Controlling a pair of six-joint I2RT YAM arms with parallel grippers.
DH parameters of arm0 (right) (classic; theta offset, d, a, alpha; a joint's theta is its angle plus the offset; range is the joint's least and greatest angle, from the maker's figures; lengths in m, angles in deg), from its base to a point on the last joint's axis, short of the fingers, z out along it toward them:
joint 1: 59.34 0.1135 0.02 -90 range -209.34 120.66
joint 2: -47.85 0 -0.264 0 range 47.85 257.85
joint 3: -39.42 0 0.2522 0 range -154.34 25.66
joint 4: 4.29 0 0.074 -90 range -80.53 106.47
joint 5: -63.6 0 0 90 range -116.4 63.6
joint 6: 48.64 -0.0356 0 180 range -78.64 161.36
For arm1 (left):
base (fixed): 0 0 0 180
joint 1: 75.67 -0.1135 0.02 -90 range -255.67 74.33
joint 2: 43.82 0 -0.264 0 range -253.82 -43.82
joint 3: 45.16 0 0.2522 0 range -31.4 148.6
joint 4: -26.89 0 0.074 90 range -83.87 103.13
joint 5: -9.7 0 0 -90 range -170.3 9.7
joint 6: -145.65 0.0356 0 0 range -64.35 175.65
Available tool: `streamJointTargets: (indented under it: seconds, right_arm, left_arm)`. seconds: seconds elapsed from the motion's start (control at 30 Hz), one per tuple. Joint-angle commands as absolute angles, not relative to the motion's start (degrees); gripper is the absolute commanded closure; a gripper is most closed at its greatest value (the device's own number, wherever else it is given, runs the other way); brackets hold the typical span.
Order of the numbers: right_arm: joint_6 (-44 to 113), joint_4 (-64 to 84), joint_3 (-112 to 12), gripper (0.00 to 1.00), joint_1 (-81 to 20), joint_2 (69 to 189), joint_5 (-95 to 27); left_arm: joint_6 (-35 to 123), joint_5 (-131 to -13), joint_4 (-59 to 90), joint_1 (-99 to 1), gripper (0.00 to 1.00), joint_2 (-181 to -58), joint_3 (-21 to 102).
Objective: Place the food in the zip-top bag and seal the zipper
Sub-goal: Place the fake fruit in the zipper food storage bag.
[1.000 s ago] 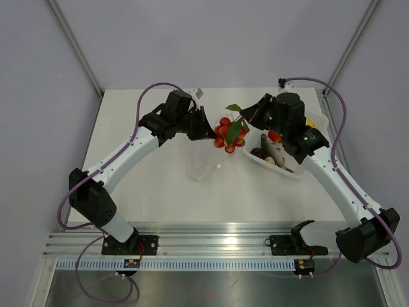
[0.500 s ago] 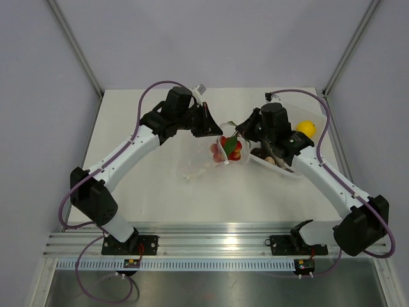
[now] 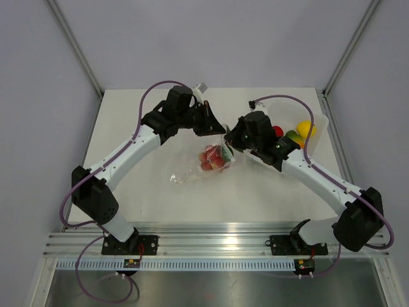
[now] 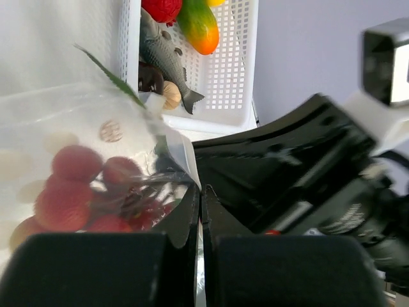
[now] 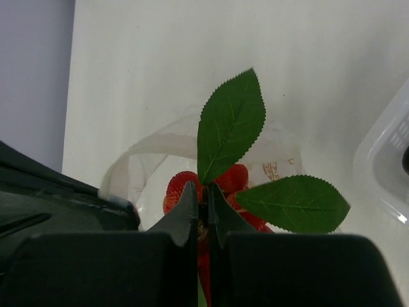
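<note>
Fingers of the left pincer (image 4: 200, 198) are pressed together on the mouth edge of the zip-top bag (image 4: 89, 121), with a fold of clear plastic caught between them. The rest of the pouch spreads away from the fingertips, to their left in the wrist view. Its cream dots show, and it hangs from the left pincer. Inside it, just past those tips, sits the red fruit cluster (image 4: 73, 192), seen through the film. The right pincer (image 5: 201, 195) faces the left one from the opposite side of the bag mouth and nearly touches it in the overhead view. Its fingers are closed on the cluster's stem, where two green leaves (image 5: 230, 125) stand up past the tips. The red balls lie just beyond the tips, within the pale loop of the zipper (image 5: 150, 142), which gapes open around them. Whether the balls rest on the bag's lower wall cannot be told. Behind the right pincer, on its wrist side, stands the white perforated basket (image 4: 233, 70). It holds a grey toy fish (image 4: 163, 51), a red piece (image 4: 163, 7), an orange-green fruit (image 4: 199, 29) and, at the far corner in the overhead view, a yellow lemon (image 3: 306, 128). All four pieces are outside the bag.
</note>
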State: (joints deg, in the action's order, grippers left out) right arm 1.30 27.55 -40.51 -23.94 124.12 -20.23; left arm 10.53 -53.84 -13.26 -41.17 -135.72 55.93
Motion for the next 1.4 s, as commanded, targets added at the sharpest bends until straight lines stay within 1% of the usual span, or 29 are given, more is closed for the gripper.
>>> streamJointTargets:
  seconds: [0.0, 0.13, 0.4, 0.6, 0.77, 0.93, 1.03, 1.07, 1.1, 1.13, 1.17, 1.2, 1.23, 1.27, 1.37]
  right_arm:
    - [-0.4, 25.2, -37.9, 1.00, -22.5, 126.3, -15.9]
    - [-1.1, 25.5, -36.3, 1.00, -22.4, 124.1, -14.2]
    - [0.0, 28.8, -38.1, 1.00, -22.4, 115.6, -12.2]
    - [-0.7, 30.1, -37.6, 1.00, -22.4, 112.5, -13.9]
    - [-1.7, 28.2, -34.9, 1.00, -22.4, 114.6, -15.8]
    - [-2.6, 24.8, -32.5, 1.00, -22.4, 120.5, -17.7]
    - [-1.0, 24.3, -34.7, 1.00, -22.4, 124.7, -20.9]
    - [0.3, 27.2, -36.1, 0.98, -22.4, 125.4, -21.5]
    - [1.1, 28.4, -37.3, 0.89, -22.4, 125.8, -21.3]
    - [2.0, 29.4, -39.0, 0.65, -22.4, 125.3, -20.9]
    - [3.5, 31.1, -39.6, 0.49, -22.4, 124.5, -19.1]
    - [4.3, 31.7, -40.8, 0.39, -22.4, 122.3, -18.1]
    - [5.3, 33.8, -41.4, 0.32, -22.4, 121.2, -16.7]
    - [7.2, 35.0, -43.1, 0.30, -22.4, 119.2, -13.5]
    - [9.9, 39.7, -45.4, 0.30, -22.9, 116.8, -8.0]
  left_arm:
    - [9.5, -51.5, -8.8, -41.0, 1.00, -135.2, 58.2]
    - [9.3, -51.7, -8.5, -41.0, 1.00, -135.0, 57.7]
    - [8.7, -53.1, -9.3, -41.1, 1.00, -136.9, 56.0]
    - [7.4, -52.8, -7.2, -41.1, 1.00, -137.9, 54.9]
    - [5.8, -51.1, -4.8, -41.1, 1.00, -137.9, 54.7]
    - [4.9, -50.0, -3.6, -41.1, 1.00, -136.5, 54.5]
    - [4.7, -49.4, -3.1, -41.1, 1.00, -135.7, 54.1]
    - [4.7, -49.4, -3.2, -41.1, 1.00, -135.4, 54.1]
    - [5.1, -49.8, -3.4, -41.1, 1.00, -135.1, 54.1]
    - [5.5, -50.1, -3.9, -41.2, 1.00, -134.7, 54.1]
    - [5.7, -50.2, -4.4, -41.3, 1.00, -134.4, 54.1]
    - [6.5, -50.8, -5.1, -41.6, 1.00, -134.3, 54.1]
    - [7.0, -51.2, -5.7, -41.7, 1.00, -134.0, 54.2]
    - [7.8, -52.0, -6.6, -42.0, 1.00, -133.9, 54.3]
    - [8.7, -52.6, -7.5, -42.4, 1.00, -133.7, 54.1]
